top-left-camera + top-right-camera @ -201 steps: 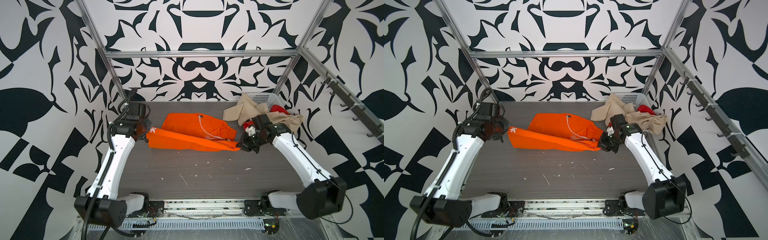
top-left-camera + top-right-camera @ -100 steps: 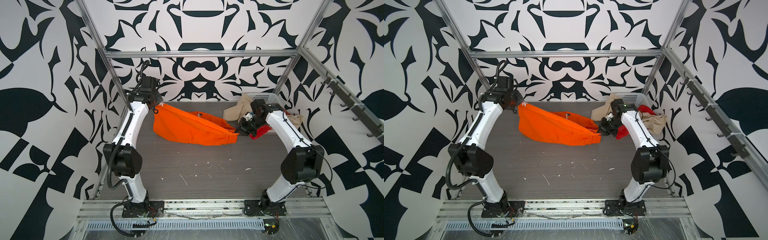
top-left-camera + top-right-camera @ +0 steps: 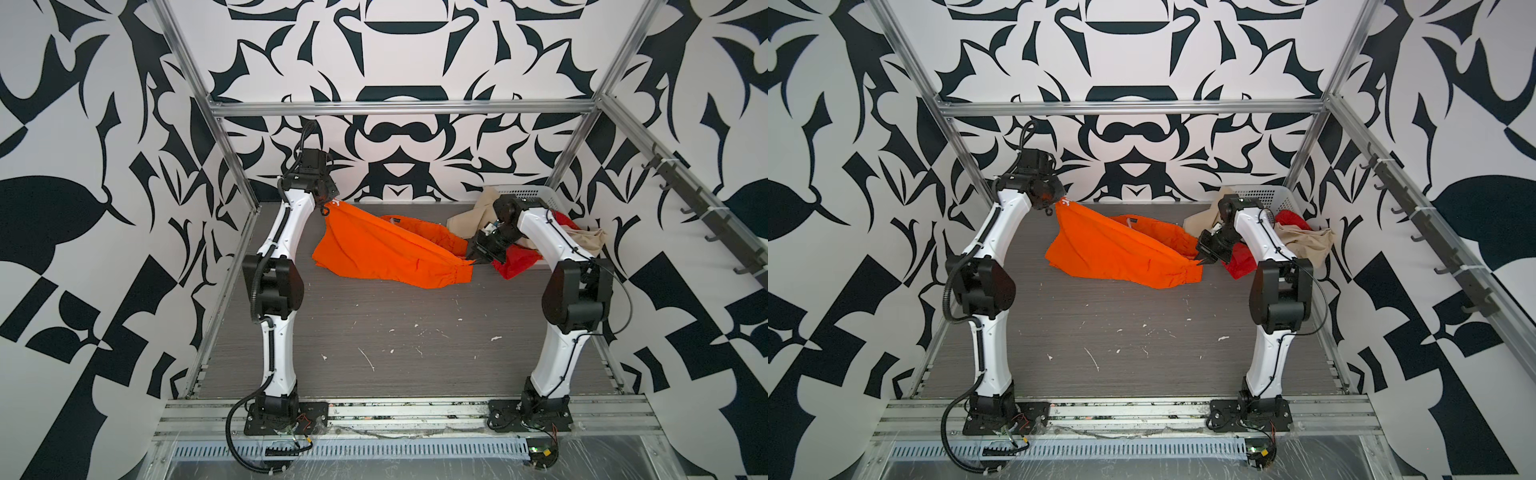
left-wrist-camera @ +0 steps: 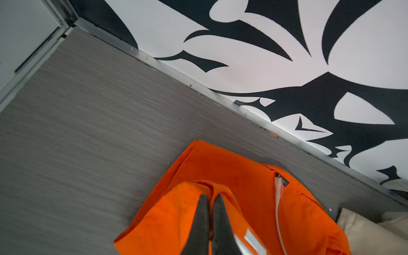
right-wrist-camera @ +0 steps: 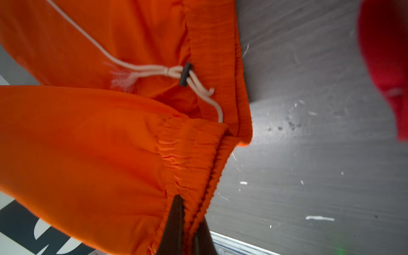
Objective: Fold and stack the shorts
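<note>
Orange shorts [image 3: 386, 249] hang stretched between my two arms over the back half of the bench [image 3: 395, 332] — one end high by the back wall, the other lower and to the right. Left jaws are pressed together on the corner that carries the small white logo [image 3: 1065, 203]. In the left wrist view the two dark fingers [image 4: 202, 220] sit nearly touching, with orange cloth pinched between them. Right jaws pinch the gathered elastic waistband — in the right wrist view the cloth edge runs straight in between the fingers [image 5: 174, 220].

White drawstring [image 5: 143, 67] lies loose across the inside of the waistband, frayed end showing. The middle of the shorts sags. The lowest fold either touches the bench or hangs just above it; I cannot tell which from the top views.

Left arm [image 3: 286, 232] stands tall with its wrist near the back wall. Right arm [image 3: 544, 232] bends inward at the back right.

Red shorts [image 3: 515, 262] lie crumpled just beside the right jaws, partly hidden by that arm. Beige shorts [image 3: 1304, 241] drape over the white basket [image 3: 1262, 195] in the back right corner, one part hanging off its left side and another off its front. Bench surface is grey wood grain with scattered white scuffs toward the front.
</note>
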`<state>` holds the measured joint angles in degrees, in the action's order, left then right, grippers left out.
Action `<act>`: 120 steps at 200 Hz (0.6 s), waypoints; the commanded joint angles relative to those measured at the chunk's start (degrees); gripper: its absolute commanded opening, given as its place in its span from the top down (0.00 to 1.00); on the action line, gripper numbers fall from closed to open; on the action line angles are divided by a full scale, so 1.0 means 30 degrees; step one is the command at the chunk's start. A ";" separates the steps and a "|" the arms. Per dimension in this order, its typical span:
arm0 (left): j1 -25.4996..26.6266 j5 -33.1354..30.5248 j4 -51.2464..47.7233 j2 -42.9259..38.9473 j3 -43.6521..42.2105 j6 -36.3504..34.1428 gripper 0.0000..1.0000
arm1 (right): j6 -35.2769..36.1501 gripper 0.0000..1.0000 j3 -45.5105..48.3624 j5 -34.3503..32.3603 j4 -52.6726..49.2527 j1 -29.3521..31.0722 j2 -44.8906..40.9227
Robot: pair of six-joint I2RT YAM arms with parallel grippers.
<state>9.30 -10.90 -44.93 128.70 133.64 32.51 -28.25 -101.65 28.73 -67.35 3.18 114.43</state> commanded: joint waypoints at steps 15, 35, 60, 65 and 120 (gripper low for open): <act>-0.0434 -0.0546 0.1838 0.3897 0.3347 -0.0038 0.89 | -0.1431 0.88 -0.1441 -0.1727 0.1956 -0.0510 0.0873; -0.0434 -0.0129 0.1242 0.6210 0.6000 0.0017 0.66 | -0.2373 0.54 -0.1774 -0.1950 0.4402 -0.0555 0.0811; -0.0449 -0.0016 0.1100 0.5448 0.4890 0.0149 0.45 | -0.2330 0.37 -0.2887 -0.3607 0.5186 -0.0562 -0.0281; -0.0463 0.0038 0.1474 0.4713 0.3832 0.0149 0.43 | -0.2270 0.36 -0.3103 -0.4137 0.5191 -0.0558 -0.0602; -0.0318 0.3557 0.5761 -0.3822 -0.8983 0.0394 0.45 | -0.0373 0.36 -0.0675 -0.6701 0.7564 0.1846 -0.4626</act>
<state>8.10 -7.11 -34.89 128.16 116.11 33.10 -32.49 -107.77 12.97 -50.13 3.55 106.72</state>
